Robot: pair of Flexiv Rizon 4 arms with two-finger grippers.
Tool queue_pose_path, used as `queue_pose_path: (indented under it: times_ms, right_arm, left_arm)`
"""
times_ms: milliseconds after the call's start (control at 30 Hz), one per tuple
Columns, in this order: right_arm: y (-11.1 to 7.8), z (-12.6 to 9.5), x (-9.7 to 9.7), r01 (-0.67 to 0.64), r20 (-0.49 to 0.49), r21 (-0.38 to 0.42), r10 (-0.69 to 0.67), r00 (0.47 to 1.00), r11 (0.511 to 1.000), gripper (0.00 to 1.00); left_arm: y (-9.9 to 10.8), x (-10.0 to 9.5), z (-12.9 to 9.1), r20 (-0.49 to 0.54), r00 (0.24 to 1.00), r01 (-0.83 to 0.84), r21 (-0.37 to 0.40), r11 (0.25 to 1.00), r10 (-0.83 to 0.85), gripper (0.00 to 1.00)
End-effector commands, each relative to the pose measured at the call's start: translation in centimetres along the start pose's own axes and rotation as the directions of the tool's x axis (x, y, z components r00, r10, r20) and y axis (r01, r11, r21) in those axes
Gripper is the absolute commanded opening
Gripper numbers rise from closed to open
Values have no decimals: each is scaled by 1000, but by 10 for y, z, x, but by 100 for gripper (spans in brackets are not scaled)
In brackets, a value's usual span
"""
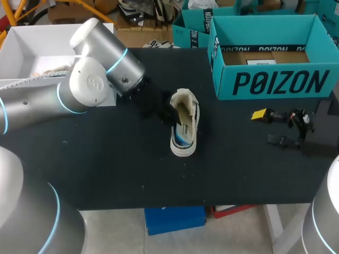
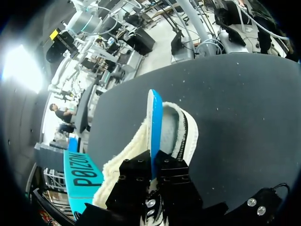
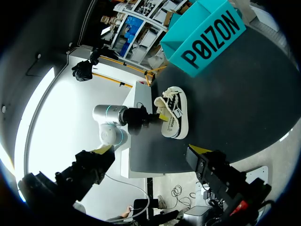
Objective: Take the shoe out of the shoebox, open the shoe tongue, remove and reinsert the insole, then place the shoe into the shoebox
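Left wrist view: insole lower end vanishes between my left pincer's black fingers, pinched from both sides; its yellow tips out of sight. Near end of shoe hidden under pincer. Shoebox cut by black rim, one printed wall showing. Head view: same pincer black against black bench; I can't trace its outline.

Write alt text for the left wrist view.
The left gripper is shut on a blue insole held on edge, standing up out of the opening of a white, fleece-lined shoe on the black table. A teal shoebox shows off to one side of the gripper.
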State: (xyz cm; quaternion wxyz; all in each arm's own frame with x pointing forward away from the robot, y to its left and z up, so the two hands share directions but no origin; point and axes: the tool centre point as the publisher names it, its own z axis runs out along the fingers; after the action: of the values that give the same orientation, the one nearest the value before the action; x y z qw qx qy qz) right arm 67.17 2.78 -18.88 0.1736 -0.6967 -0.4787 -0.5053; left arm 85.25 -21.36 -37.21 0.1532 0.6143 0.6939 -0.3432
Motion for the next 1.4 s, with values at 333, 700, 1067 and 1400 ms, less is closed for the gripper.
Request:
queue_pose_path:
  times_ms: [333,700,1067,1400]
  right_arm:
    - [0,0,0,-1,0,0,1,1000,1000,100]
    - [0,0,0,-1,0,0,1,1000,1000,100]
    - [0,0,0,-1,0,0,1,1000,1000,100]
    - [0,0,0,-1,0,0,1,1000,1000,100]
  left_arm:
    - [-35,-14,-7,72,997,-39,59,998,35,73]
    - [-53,-9,-2,56,997,-51,104,993,45,49]
    - [-55,-4,3,30,999,-46,130,990,42,0]
    - [-53,-1,4,-4,999,-52,117,992,53,0]
